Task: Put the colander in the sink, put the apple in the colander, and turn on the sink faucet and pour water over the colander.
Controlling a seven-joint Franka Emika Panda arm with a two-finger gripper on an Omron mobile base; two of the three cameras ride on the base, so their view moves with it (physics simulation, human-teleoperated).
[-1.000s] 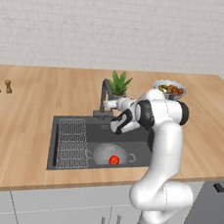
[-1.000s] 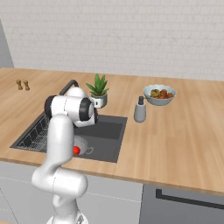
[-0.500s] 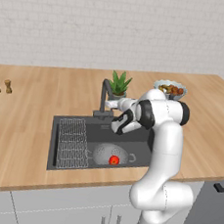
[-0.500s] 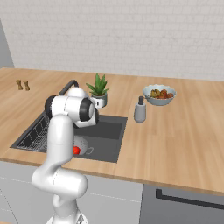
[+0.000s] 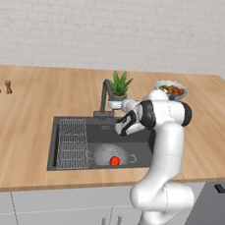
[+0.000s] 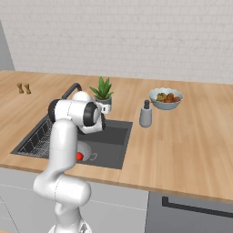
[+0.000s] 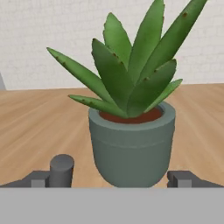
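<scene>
One apple (image 5: 114,160) in colander (image 5: 110,155) — hand view: potted plant (image 7: 131,109).

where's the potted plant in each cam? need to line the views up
Left base view: potted plant upper centre, on the counter behind the sink, right of the sink faucet.
Right base view: upper left of centre, behind the arm.
Hand view: large, centre.
Shared landmark: the fruit bowl, right of the plant in both base views.
</scene>
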